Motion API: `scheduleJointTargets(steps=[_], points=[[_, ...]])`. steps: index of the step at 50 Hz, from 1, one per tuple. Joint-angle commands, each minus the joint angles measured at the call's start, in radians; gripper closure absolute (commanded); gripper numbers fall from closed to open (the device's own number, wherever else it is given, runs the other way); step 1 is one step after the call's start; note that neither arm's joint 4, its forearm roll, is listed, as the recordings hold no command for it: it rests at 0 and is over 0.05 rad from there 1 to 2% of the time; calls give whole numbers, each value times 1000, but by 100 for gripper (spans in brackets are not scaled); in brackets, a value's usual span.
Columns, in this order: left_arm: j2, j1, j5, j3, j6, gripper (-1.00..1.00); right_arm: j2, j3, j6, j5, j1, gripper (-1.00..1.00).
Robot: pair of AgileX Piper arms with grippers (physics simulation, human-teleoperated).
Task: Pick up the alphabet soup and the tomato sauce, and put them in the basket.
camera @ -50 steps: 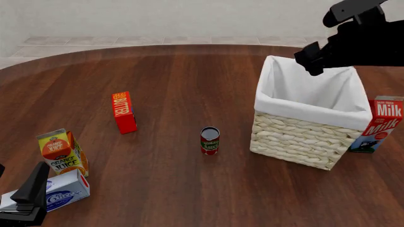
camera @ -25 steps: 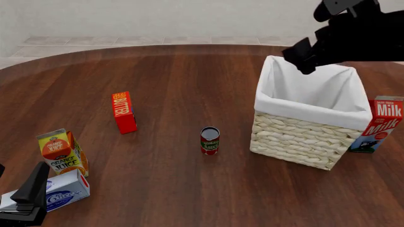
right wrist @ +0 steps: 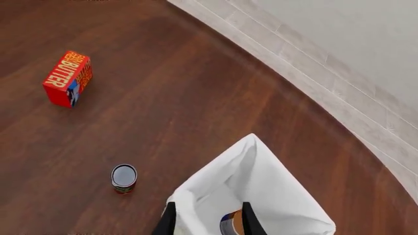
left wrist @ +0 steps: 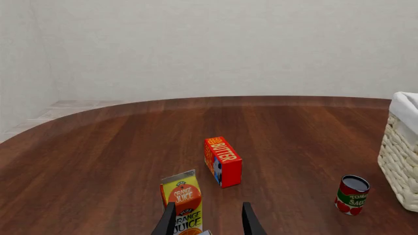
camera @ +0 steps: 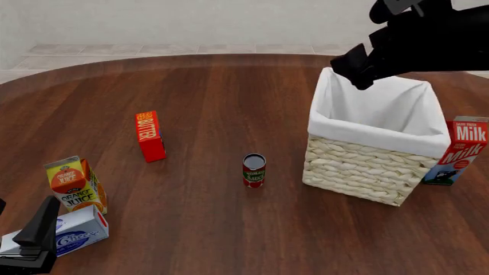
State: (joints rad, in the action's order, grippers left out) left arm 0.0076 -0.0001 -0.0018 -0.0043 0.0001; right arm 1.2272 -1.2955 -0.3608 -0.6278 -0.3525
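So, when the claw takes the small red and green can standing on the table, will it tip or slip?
The small red-and-green metal can with the silver top stands upright on the wooden table, and is taller than wide, so a high sideways push could probably tip it. On its side it would likely roll. Its smooth round wall may slip unless gripped centrally.

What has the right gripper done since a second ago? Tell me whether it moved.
Yes. The right gripper has shifted left and up against the basket, now above its far-left corner.
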Motion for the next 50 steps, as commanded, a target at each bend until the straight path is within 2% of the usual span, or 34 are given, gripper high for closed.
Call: scheduleJointTargets(steps=[1, 17, 50], points=[[0, 0, 0, 0, 0, -100, 4, -20, -7, -15, -19, -100], [0, 0, 0, 0, 0, -100, 47, -32, -35, -13, -45, -100], [0, 0, 0, 0, 0, -100, 143, -55, -35, 15, -142, -100]])
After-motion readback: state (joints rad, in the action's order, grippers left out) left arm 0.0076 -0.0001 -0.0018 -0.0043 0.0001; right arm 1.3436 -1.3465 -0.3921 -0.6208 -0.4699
